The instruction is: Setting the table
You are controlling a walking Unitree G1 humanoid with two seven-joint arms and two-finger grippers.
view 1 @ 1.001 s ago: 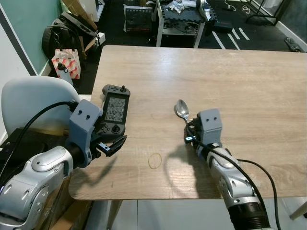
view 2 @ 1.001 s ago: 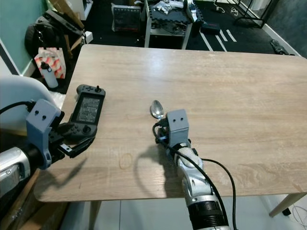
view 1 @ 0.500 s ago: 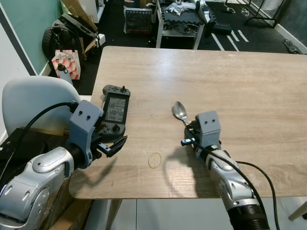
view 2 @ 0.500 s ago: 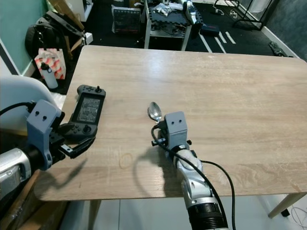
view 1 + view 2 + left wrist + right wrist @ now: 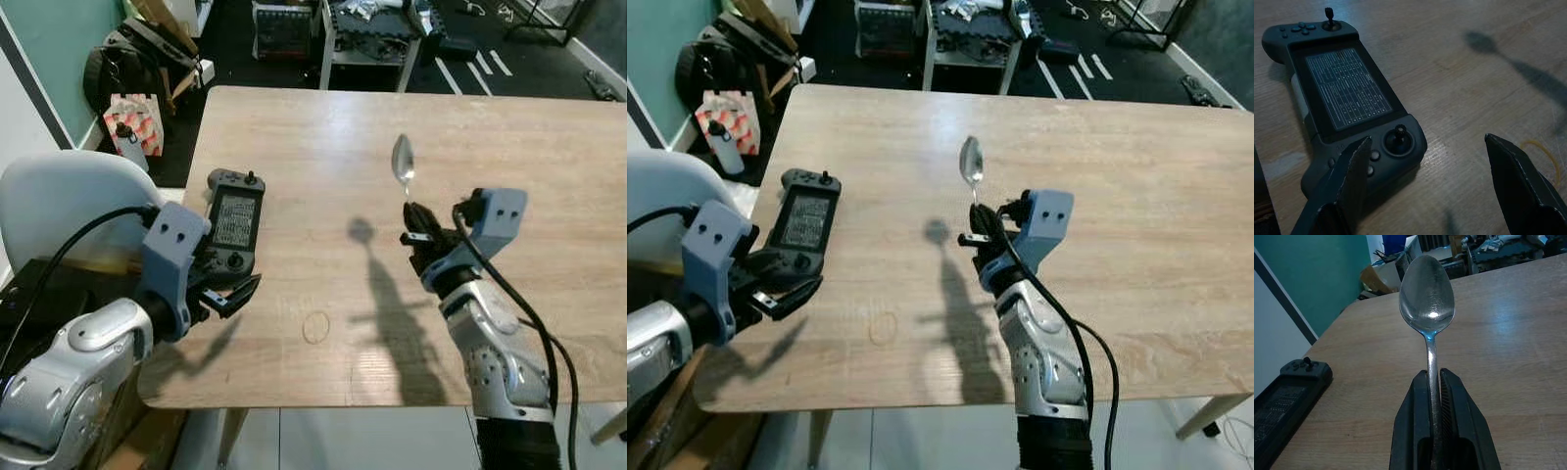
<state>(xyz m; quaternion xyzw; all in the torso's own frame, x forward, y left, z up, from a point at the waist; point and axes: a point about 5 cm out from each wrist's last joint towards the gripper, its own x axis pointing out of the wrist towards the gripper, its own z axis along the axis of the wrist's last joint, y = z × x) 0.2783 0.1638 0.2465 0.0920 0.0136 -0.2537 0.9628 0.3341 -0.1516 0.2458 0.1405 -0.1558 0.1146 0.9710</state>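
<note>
Now up off the bench (image 5: 313, 137), the spoon (image 5: 403, 162), pinched by its handle between the closed fingers (image 5: 1462, 431) of the right gripper (image 5: 419, 238), bowl uppermost and shaft nearer level than upright, hanging over the middle of the wooden top with nothing touching it but those two black pads. Below and to the robot's left of it, a thin dark shadow of bowl and handle on the wood (image 5: 362, 232) (the same shadow in the left wrist view, running off toward the far corner). Over by the bench's left edge, the left gripper (image 5: 230, 294), fingers (image 5: 1352, 169) spread wide and gripping nothing, poised just at the near end of a dark handheld game controller (image 5: 233, 219). That controller flat on the wood, screen up, one thumbstick at each end, long side running away from the robot, near end between the open fingers but not touched as far as can be made out. A thin yellowish rubber band on the wood near the front edge, between the two arms. Beside the bench on the robot's left, a white chair back (image 5: 69, 211); beyond it, bags on the dark floor (image 5: 132, 117) and a cluttered low rack (image 5: 372, 29) past the far edge.
</note>
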